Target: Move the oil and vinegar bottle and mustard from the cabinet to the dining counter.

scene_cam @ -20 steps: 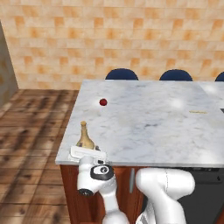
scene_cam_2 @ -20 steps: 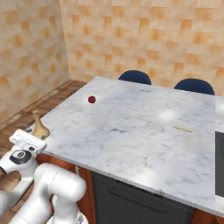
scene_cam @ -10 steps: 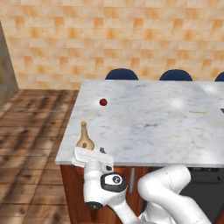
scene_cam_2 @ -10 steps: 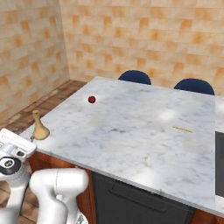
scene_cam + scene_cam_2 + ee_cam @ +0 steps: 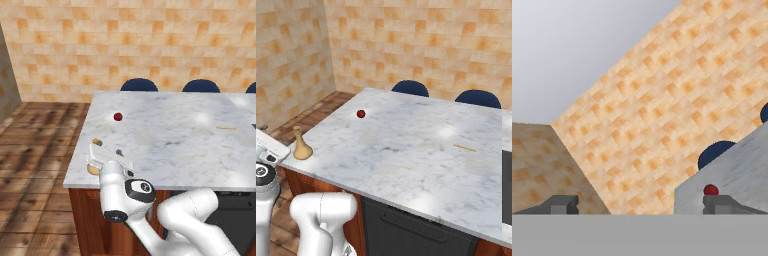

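Oil and vinegar bottle (image 5: 301,148): upright on the tabletop (image 5: 421,150), close to its near left corner, just inside the edge. Touched by nothing now. Holds the same spot as a second ago, neck straight up, no lean.

Pincer (image 5: 642,204): spread wide, pinching nothing. Has let go and drawn back off the corner over the last second, tilting upward; a second ago hung right by the bottle at tabletop level. In the right base view sits just beside the bottle, apart from it, outboard of the edge. In the left base view crosses in front of the bottle and hides most of it, leaving the tan base peeking out below. Seen along the hand, points up past the slab's edge at the tiled wall, fingertips far apart with open air between.

Farther out: small red ball (image 5: 361,114) well apart from the bottle, farther along the left side, unmoved. Blue stools (image 5: 410,87) tucked along the far edge.

Meaning for the task, as a judgement: first half finished, bottle placed and released cleanly. Leaves the mustard to be fetched from the cabinet. Calls next for clearing the arm fully from the corner without brushing the thin neck, then driving off. Slim-necked bottle near an edge, so easily toppled by a careless swing.
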You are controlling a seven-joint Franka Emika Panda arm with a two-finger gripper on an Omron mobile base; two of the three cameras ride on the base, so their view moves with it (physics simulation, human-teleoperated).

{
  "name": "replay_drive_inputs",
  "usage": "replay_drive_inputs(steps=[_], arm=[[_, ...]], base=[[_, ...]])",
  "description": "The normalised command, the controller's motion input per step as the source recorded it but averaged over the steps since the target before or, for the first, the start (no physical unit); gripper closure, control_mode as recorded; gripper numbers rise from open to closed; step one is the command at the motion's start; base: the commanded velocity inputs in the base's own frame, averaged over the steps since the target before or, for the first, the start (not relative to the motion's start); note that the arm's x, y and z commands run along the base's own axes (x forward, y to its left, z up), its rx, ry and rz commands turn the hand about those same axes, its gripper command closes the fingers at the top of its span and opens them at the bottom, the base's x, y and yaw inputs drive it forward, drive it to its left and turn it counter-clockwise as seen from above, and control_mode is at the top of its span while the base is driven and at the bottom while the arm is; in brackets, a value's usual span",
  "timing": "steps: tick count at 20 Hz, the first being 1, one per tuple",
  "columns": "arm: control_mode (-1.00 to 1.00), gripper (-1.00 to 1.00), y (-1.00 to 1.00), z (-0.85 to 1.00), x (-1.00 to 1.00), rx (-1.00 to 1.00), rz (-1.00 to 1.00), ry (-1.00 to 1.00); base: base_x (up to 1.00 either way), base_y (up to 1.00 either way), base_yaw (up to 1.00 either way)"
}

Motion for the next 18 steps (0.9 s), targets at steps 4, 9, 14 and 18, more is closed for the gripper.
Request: replay_drive_inputs(steps=[4,9,14,18], arm=[[-1.0,-1.0,0.01,1.0,-0.1,0.15,0.0,0.08],[-1.0,-1.0,-0.05,1.0,-0.33,0.04,0.0,0.15],[-1.0,-1.0,-0.29,1.0,-0.29,-0.02,-0.01,0.23],[-1.0,-1.0,-0.64,0.94,-0.19,-0.15,-0.04,0.25]], base=[[0.0,0.0,0.0],[0.0,0.0,0.0],[0.0,0.0,0.0],[0.0,0.0,0.0]])
